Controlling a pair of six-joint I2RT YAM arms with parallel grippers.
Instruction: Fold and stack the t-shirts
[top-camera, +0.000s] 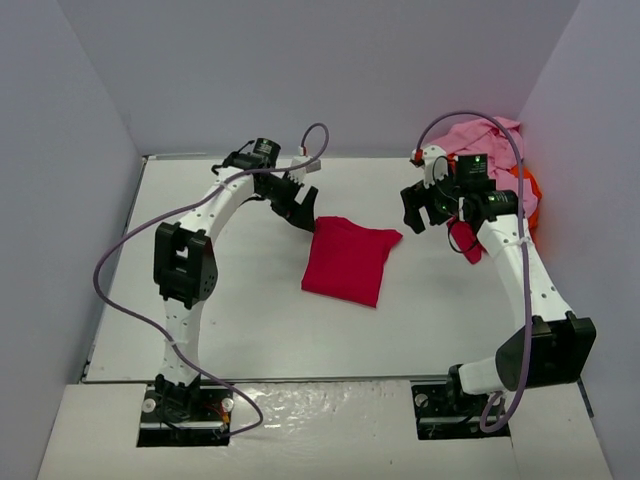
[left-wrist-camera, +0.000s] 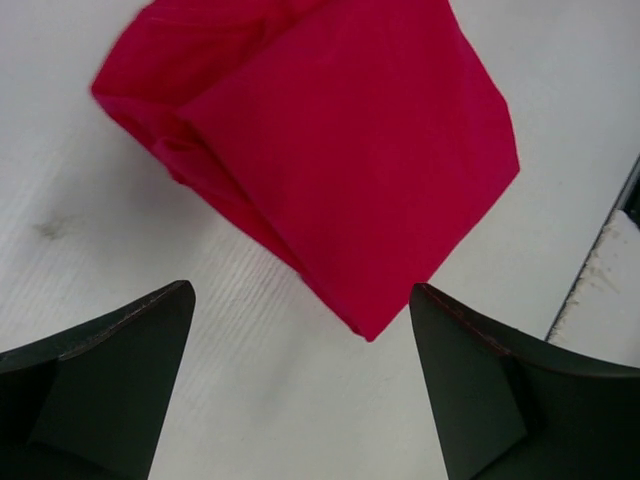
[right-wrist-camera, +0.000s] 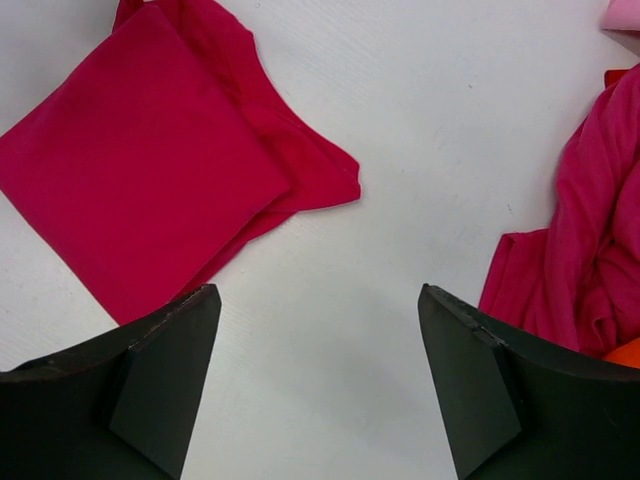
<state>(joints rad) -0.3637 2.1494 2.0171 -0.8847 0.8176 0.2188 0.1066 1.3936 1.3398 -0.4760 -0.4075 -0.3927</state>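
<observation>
A crimson-red t-shirt (top-camera: 348, 258) lies folded into a small rectangle in the middle of the white table (top-camera: 250, 330). The left wrist view shows the red t-shirt (left-wrist-camera: 340, 150) just beyond my left gripper (left-wrist-camera: 300, 300), whose jaws stand open over bare table with nothing between them. My left gripper (top-camera: 300, 212) hovers at the shirt's far left corner. My right gripper (top-camera: 420, 212) is open too, to the right of the shirt and apart from it. In the right wrist view the red t-shirt (right-wrist-camera: 150, 160) lies at upper left, and my right gripper (right-wrist-camera: 318, 300) holds nothing.
At the far right corner a heap holds a light pink shirt (top-camera: 480, 138), an orange shirt (top-camera: 530, 190) and a dark magenta shirt (right-wrist-camera: 585, 260). Grey walls close the table on three sides. A gap runs along the table's near edge (left-wrist-camera: 600, 240).
</observation>
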